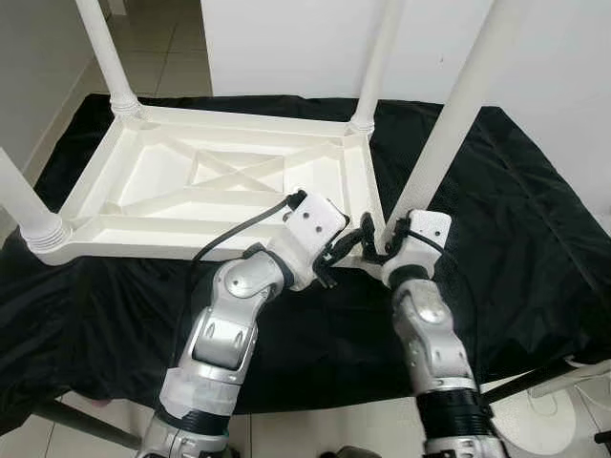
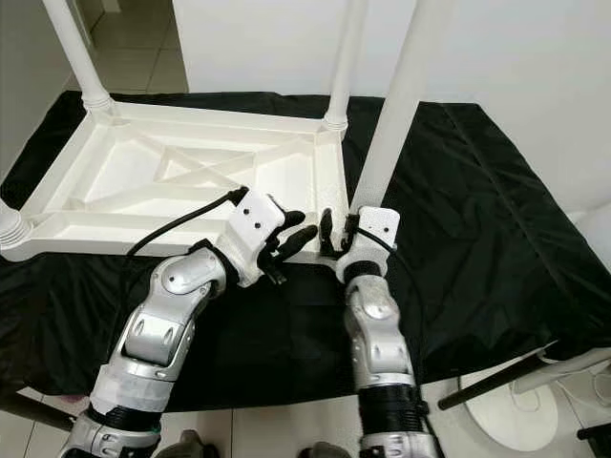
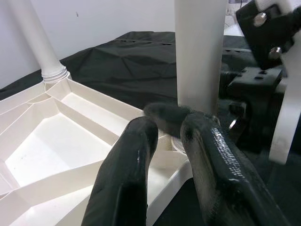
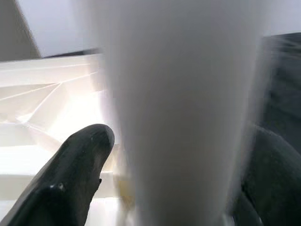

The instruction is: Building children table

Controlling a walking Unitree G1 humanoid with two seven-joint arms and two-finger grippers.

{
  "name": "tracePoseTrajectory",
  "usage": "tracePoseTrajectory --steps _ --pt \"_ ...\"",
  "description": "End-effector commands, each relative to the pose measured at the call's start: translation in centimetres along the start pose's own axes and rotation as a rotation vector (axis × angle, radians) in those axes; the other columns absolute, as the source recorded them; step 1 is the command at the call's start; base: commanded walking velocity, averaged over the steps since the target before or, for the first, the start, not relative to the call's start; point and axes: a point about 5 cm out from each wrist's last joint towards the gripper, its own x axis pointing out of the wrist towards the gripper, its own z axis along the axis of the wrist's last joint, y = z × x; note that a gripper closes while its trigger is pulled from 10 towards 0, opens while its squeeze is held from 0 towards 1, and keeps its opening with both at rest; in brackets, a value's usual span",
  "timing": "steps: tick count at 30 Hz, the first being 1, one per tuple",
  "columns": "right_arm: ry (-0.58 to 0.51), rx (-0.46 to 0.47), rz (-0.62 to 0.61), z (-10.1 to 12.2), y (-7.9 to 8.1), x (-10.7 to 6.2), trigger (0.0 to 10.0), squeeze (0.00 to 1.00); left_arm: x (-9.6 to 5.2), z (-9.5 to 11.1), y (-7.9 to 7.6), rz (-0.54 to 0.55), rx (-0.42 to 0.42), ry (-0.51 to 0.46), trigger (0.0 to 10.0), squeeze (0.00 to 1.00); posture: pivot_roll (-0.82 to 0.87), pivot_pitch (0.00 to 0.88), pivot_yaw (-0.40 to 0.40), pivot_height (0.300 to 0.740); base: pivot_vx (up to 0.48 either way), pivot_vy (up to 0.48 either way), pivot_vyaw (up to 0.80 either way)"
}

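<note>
Work surface: a black cloth covers the whole bench, wrinkled, reaching its edges. Pale tiled floor lies at 11 o'clock and a white wall at 12 o'clock behind the bench.

Table top, white plastic, lies upside down on the cloth, ribbed underside up, at 10 o'clock from the arms. Three legs stand upright in its far and left corner sockets.

A fourth leg stands at the near corner at 1 o'clock, tilted slightly. Right gripper is open around the base of this leg, one finger either side, as the right wrist view confirms. Left gripper sits just beside it at the same corner, fingers narrowly apart, tips close to the socket; contact cannot be determined.
</note>
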Motion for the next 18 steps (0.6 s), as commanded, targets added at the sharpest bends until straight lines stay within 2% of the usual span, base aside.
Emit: tracePoseTrajectory --steps 1,3,4,7,9,14,18 --pt "0.008 0.025 0.041 -0.2 -0.4 0.0 10.0 1.00 -0.1 0.1 0.6 0.140 0.005 0.002 10.0 0.00 -0.05 0.002 -0.047 0.740 0.000 0.000 0.00" --pt "0.012 0.017 0.076 -0.2 -0.7 0.1 10.0 1.00 -0.1 0.1 0.6 0.141 0.005 0.001 10.0 0.00 -0.05 0.002 -0.047 0.740 0.000 0.000 0.00" --pt "0.017 -0.013 0.148 -0.1 -1.5 0.3 10.0 0.00 -0.1 0.2 0.7 0.142 0.005 -0.001 10.0 0.00 -0.05 0.004 -0.044 0.740 0.000 0.000 0.00" --pt "0.029 -0.035 0.228 0.1 -2.2 0.6 10.0 0.00 -0.1 0.3 0.8 0.142 0.008 -0.002 10.0 0.00 -0.05 0.004 -0.044 0.740 0.000 0.000 0.00" --pt "0.029 -0.035 0.228 0.1 -2.2 0.6 10.0 0.00 -0.1 0.3 0.8 0.142 0.008 -0.002 10.0 0.00 -0.05 0.004 -0.044 0.740 0.000 0.000 0.00" --pt "0.048 -0.160 0.495 0.3 -2.6 1.6 10.0 0.00 0.2 0.3 0.7 0.131 0.025 -0.002 10.0 0.00 -0.05 0.001 -0.034 0.740 0.000 0.000 0.00" --pt "0.064 -0.196 0.562 0.2 -2.7 2.1 10.0 0.00 0.4 0.5 0.7 0.129 0.027 -0.007 10.0 0.00 -0.05 0.001 -0.031 0.740 0.000 0.000 0.00"
